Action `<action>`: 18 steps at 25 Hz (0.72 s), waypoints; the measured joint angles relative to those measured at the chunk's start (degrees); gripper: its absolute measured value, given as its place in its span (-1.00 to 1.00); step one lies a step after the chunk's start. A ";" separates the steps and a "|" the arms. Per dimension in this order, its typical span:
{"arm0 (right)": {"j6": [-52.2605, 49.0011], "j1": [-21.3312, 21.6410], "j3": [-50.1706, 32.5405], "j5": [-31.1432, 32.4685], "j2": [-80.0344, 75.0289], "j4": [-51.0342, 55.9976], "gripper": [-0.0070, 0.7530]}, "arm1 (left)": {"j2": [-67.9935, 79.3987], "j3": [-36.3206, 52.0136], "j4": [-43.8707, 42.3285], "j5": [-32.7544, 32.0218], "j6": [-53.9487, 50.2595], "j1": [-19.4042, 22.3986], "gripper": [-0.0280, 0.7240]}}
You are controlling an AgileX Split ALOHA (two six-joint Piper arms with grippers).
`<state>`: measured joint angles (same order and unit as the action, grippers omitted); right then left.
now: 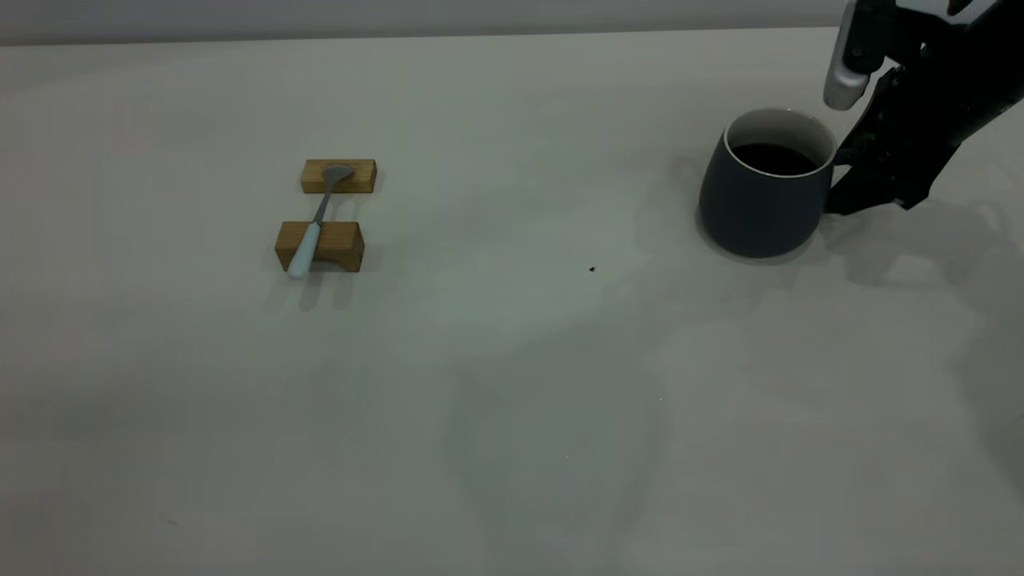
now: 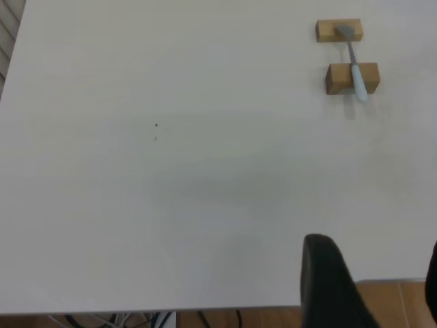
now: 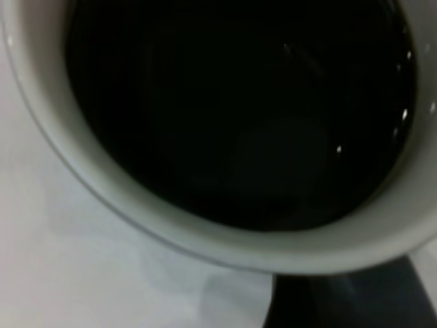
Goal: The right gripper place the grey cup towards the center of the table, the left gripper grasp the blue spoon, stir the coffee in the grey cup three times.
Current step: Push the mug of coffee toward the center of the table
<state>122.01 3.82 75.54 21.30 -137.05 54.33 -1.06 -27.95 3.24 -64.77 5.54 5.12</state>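
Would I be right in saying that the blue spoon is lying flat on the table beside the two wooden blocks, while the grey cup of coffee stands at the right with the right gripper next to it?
Not quite: the blue spoon is not flat on the table. It rests across the two wooden blocks, bowl on the farther one, as the exterior view shows. The rest holds: the grey cup of coffee stands at the right with the right gripper next to it.
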 joint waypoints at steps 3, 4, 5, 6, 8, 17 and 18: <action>0.00 0.00 0.00 0.00 0.00 0.07 0.33 | 0.00 0.00 0.00 0.00 0.00 0.00 0.20; 0.00 0.00 0.00 0.06 0.00 0.07 0.23 | 0.00 0.00 0.00 0.00 0.00 0.00 0.20; 0.00 0.00 0.00 0.23 0.00 0.07 0.13 | 0.00 0.00 0.00 0.00 0.00 0.00 0.20; 0.00 0.00 0.00 0.28 0.00 0.07 -0.01 | 0.00 0.00 0.00 0.00 0.00 0.00 0.20; 0.00 0.00 0.00 0.34 0.00 0.07 -0.32 | 0.00 0.00 0.00 0.00 0.00 0.00 0.20; 0.10 -3.79 0.02 -0.06 0.00 0.31 -0.50 | 0.00 0.00 0.00 0.00 0.00 0.00 0.20; 0.10 -4.98 0.02 -0.06 0.00 0.31 -0.50 | 0.00 0.00 0.00 0.00 0.00 0.00 0.20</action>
<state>122.11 -1.16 75.56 21.24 -137.05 54.63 -1.06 -27.95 3.24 -64.77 5.54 5.12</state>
